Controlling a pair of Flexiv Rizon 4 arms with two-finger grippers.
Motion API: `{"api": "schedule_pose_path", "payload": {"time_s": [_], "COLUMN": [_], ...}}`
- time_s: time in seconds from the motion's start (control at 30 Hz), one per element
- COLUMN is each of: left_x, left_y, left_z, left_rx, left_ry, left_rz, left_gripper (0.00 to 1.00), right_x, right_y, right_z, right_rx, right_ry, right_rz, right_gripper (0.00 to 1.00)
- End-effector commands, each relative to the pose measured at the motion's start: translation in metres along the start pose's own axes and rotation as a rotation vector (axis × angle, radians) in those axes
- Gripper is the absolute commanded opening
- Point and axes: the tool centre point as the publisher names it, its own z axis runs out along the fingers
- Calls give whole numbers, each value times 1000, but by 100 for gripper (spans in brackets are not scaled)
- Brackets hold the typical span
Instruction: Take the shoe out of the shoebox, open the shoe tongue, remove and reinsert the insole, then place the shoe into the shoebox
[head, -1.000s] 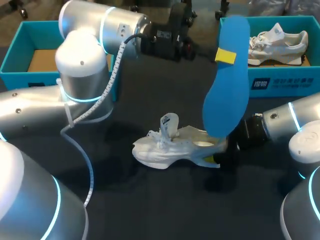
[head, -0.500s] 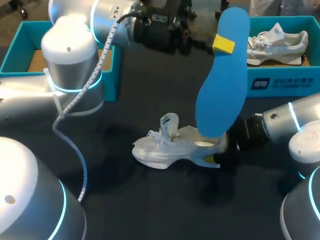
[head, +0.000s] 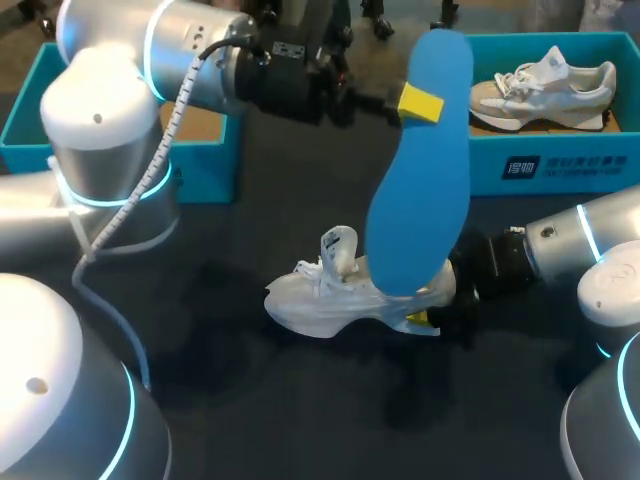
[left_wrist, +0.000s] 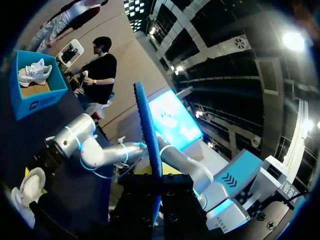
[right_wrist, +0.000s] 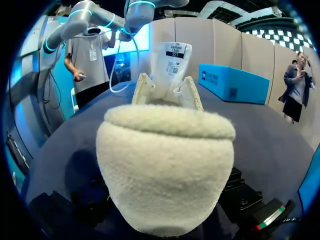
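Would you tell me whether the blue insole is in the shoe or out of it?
Out: the left gripper holds the blue insole upright, mostly above the white shoe.

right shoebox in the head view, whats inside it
One pale sneaker rests on the brown cardboard floor of the right shoebox. The box's left end is hidden behind the raised blue insole, so anything there cannot be seen.
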Motion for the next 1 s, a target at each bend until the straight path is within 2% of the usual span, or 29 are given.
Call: {"api": "schedule_pose_path", "payload": {"time_s": [0.03, 0.4, 0.53, 0.73, 1.0], "left_x": [6, 13, 17, 25, 31], "left_y": [11, 20, 27, 39, 51], "left_z": [0, 2, 4, 2, -4], "left_rx": [7, -1, 28, 71, 81], "left_ry": [-10, -13, -45, 8, -4], "left_rz": [-3, 1, 15, 10, 5], "left_gripper": [0, 0, 0, 0, 0], "right_x": [2, 2, 2, 2, 2], "right_y": [-2, -2, -2, -2, -2], "right_z": [6, 6, 6, 6, 6], "right_rx": [2, 2, 2, 2, 2], "right_ry": [-2, -2, -2, -2, -2], "right_rz": [-1, -1, -1, -1, -1], "right_gripper": [0, 0, 0, 0, 0]}}
